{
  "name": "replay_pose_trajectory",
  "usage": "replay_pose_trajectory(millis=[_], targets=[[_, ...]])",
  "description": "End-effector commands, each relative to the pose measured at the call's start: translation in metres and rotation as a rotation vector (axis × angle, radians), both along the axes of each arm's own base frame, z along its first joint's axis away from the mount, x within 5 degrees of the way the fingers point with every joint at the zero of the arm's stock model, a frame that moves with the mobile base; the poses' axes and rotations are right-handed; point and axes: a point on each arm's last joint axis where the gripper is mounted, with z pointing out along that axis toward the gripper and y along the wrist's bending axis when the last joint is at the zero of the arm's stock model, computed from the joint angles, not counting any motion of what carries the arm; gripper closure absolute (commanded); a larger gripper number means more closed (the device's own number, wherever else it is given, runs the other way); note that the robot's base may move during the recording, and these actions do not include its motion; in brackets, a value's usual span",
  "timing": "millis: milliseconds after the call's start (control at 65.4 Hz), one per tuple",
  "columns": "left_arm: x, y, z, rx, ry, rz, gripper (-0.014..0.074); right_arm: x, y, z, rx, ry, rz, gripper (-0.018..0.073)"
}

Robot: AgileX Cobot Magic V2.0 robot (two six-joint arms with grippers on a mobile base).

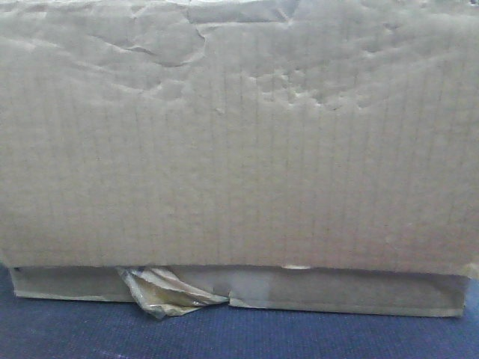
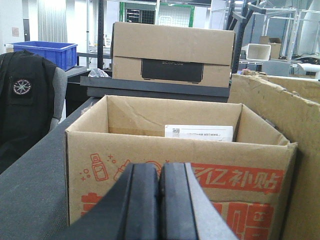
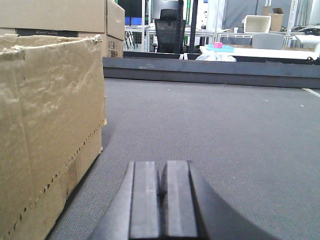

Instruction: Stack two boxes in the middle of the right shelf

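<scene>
In the front view, almost all of the picture is filled by the dented box [image 1: 239, 149]. It stands upright on the dark desk [image 1: 75, 333], very near. Its wide side is turned to the camera, and its long side runs from left to right. A yellowish tape scrap [image 1: 168, 292] hangs at its bottom edge, to the left.

In the left wrist view, a black jacket [image 2: 22, 105] is seen at the left, and a blue bin [image 2: 45, 52] is far behind it. The left end effector [image 2: 160, 200] is held low and level, pointing far into the scene. Its two fingers are pressed together and nothing is held. Just past it stands an open box with red print [image 2: 240, 185]. Far behind that, a closed box with a dark label [image 2: 172, 52] rests on a dark ledge. At the right, a torn box [image 2: 285, 130] is seen side on, running from near to far.

In the right wrist view, the torn box [image 3: 45, 130] stands at the left on the grey desk [image 3: 225, 140], long side running near to far. The right end effector [image 3: 162, 200] is held low and level, just beside the box and not touching it. Its fingers are closed together and nothing is held.
</scene>
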Motion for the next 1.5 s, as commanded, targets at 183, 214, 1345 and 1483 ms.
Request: replay_pose_trajectory(millis=[183, 214, 1345, 1483], targets=[[-0.001, 0.000, 0.002, -0.004, -0.019, -0.004, 0.0707, 0.000, 0.000, 0.002, -0.001, -0.019, -0.005, 0.0721], [-0.001, 0.000, 0.002, -0.004, -0.019, -0.004, 0.0707, 0.000, 0.000, 0.002, -0.001, -0.019, -0.005, 0.0721], [-0.017, 0.000, 0.114, -0.003, -0.002, -0.007, 0.0707, 0.000, 0.000, 0.002, -0.001, -0.019, -0.005, 0.0721], [0.011, -0.001, 0.151, 0.001, 0.159, -0.009, 0.0707, 0.000, 0.000, 0.002, -0.001, -0.019, -0.005, 0.0721]])
